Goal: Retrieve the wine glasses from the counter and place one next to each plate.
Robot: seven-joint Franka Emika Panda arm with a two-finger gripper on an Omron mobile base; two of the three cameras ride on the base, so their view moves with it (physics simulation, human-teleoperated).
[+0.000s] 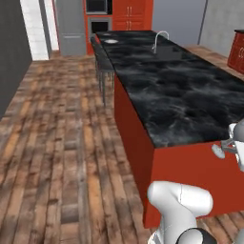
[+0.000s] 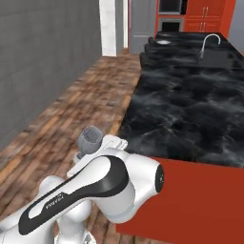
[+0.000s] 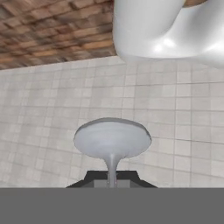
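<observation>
A clear wine glass [image 3: 112, 139] sits in my gripper [image 3: 112, 177], which is shut on its thin stem; the glass's round end fills the middle of the hand view. Seen from the left base, the glass [image 1: 218, 151] hangs at the right edge, just off the near corner of the island [image 1: 181, 105], with the gripper [image 1: 231, 146] behind it. The right base view has the glass [image 2: 90, 137] above my arm's elbow, left of the island. One plate [image 1: 110, 41] [image 2: 163, 42] lies at the island's far end. A corner of the counter [image 1: 237, 47] is at the far right.
The long island has a black marble top and red sides. A sink with a curved faucet [image 1: 159, 39] is set into its far half. Dark stools [image 1: 102, 62] line its left side. Open wood floor [image 1: 52, 143] lies to the left, bounded by a grey wall [image 2: 43, 62].
</observation>
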